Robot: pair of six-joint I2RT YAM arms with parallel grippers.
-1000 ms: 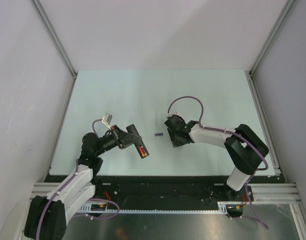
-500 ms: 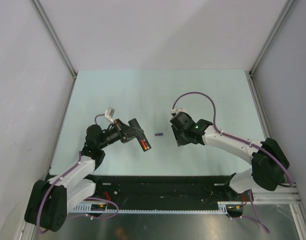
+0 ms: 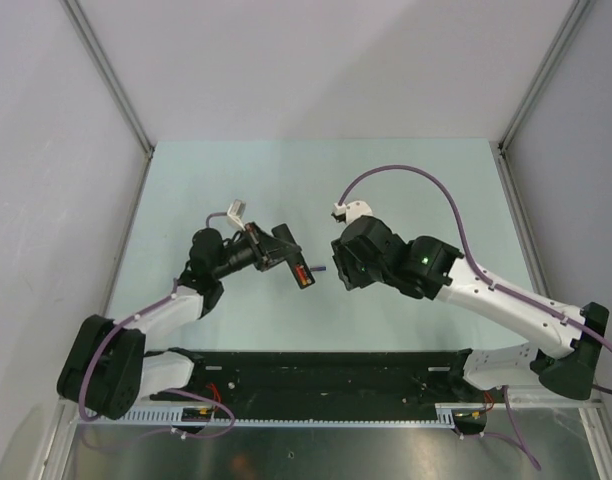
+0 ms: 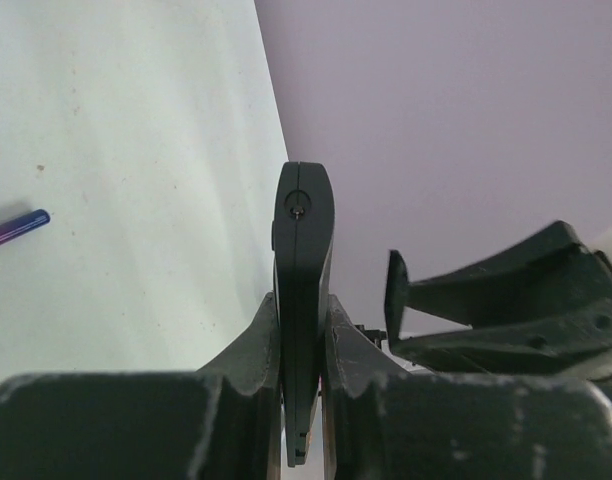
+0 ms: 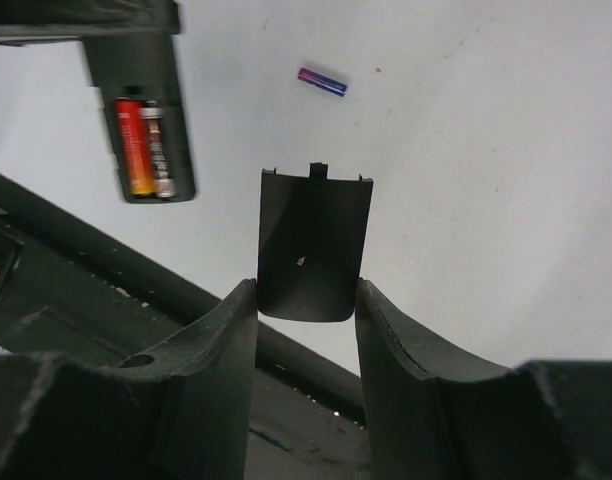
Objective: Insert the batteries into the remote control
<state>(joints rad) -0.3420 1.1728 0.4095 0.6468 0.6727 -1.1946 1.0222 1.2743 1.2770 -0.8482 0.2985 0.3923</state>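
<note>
Fingers (image 4: 248, 345) of the left gripper (image 4: 303, 325) are clamping the remote control (image 4: 304, 235) edgewise, its far end sticking out past the tips. Its open compartment is showing a red battery (image 5: 134, 145) and a dark battery (image 5: 159, 150) lying side by side. Fingers (image 5: 221, 340) of the right gripper (image 5: 306, 300) are pinching the black battery cover (image 5: 311, 240) by its rounded end, tabs pointing away from the tips. Beyond the cover, a blue-purple battery (image 5: 322, 81) is lying loose on the desk (image 5: 486, 150), between the two grippers and touching neither.
</note>
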